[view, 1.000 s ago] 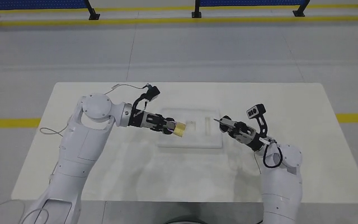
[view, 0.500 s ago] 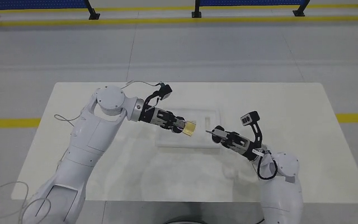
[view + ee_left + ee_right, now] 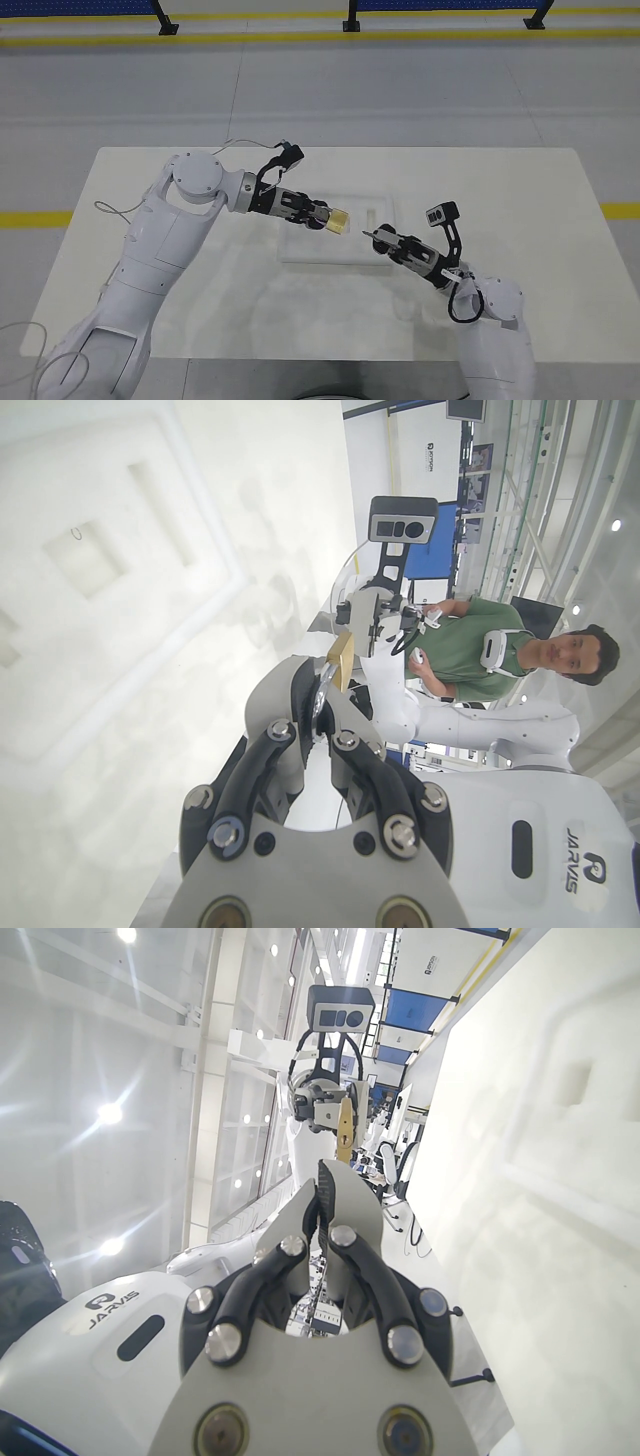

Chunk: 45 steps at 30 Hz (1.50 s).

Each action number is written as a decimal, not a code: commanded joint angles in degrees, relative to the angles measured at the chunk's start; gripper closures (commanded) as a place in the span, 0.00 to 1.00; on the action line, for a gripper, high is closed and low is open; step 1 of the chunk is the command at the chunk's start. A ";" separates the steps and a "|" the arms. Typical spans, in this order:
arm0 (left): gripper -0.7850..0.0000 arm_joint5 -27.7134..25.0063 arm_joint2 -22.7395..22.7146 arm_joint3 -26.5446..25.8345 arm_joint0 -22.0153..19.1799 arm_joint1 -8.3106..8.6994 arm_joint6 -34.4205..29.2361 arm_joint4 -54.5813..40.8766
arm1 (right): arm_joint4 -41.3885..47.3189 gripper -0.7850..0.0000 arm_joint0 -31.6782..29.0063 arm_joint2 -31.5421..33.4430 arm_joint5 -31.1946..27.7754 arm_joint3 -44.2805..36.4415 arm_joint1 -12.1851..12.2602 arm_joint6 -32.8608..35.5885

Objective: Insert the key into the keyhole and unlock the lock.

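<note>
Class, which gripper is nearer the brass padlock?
Left. The left gripper is clamped on the padlock; the right gripper, holding the key, faces it across a gap.

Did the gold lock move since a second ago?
Yes. The lock, held in the left end effector, has shifted across the white foam tray, from its edge on the left arm's side toward its middle, closer to the key.

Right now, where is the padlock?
In the top view the padlock is mid-table, held in the left pincer above the white foam tray, with a gap between it and the key in the right pincer.
</note>
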 commanded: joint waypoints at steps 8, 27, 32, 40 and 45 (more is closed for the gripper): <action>1.00 0.20 0.32 -0.20 -0.06 0.41 0.12 -0.59 | 0.29 1.00 0.86 -2.01 -1.51 1.08 1.18 -2.13; 1.00 0.18 2.08 0.05 -1.29 0.94 -0.28 -1.47 | 1.11 1.00 2.58 -6.36 -2.96 2.99 3.57 -4.79; 1.00 0.20 2.57 0.04 -1.63 1.08 -0.35 -1.49 | 1.22 1.00 2.89 -7.33 -3.10 3.21 4.19 -5.31; 1.00 0.06 3.12 0.05 -1.82 1.25 0.09 -2.17 | 1.46 1.00 3.11 -8.51 -3.51 3.77 5.15 -6.38; 1.00 -0.03 3.31 -0.16 -1.84 1.41 0.28 -2.40 | 2.12 1.00 3.06 -9.08 -3.92 4.02 5.72 -7.05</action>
